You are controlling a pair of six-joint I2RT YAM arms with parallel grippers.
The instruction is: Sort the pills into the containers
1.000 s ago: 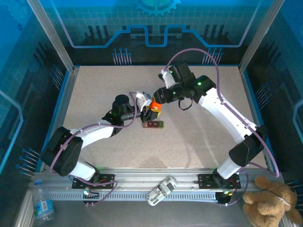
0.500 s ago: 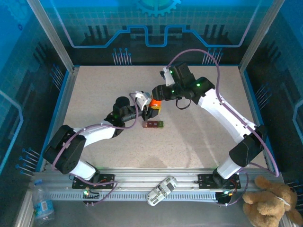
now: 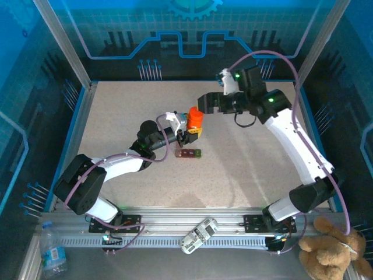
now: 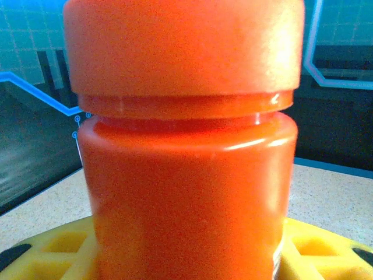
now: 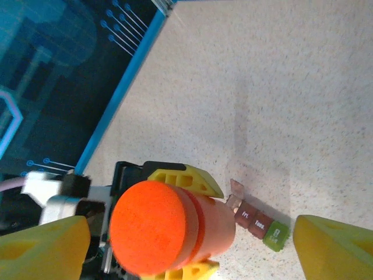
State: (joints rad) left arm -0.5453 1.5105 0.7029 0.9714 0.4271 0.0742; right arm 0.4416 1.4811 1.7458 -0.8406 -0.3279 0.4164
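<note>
The containers point(image 3: 189, 153) are a short dark red strip with a green end, lying flat on the table just in front of the bottle. In the right wrist view the containers point(image 5: 260, 222) have the lid at their left end raised. My left gripper point(image 3: 193, 132) is shut on the body of an upright orange bottle point(image 3: 195, 118) with its orange cap on; the bottle point(image 4: 186, 146) stands between my yellow fingers point(image 4: 41, 256). My right gripper point(image 3: 202, 106) hangs open above and behind the bottle, its fingers point(image 5: 41, 248) spread wide either side of the cap point(image 5: 152, 233). The pills are out of view.
The speckled table point(image 3: 245, 175) is ringed by blue walls and an aluminium frame. A white remote point(image 3: 199, 234) lies on the front rail, a plush toy point(image 3: 335, 252) sits at the front right corner and a water bottle point(image 3: 53, 251) at the front left.
My right gripper has opened, let go of the bottle's cap and pulled away up and to the right. The left gripper keeps holding the bottle in place.
</note>
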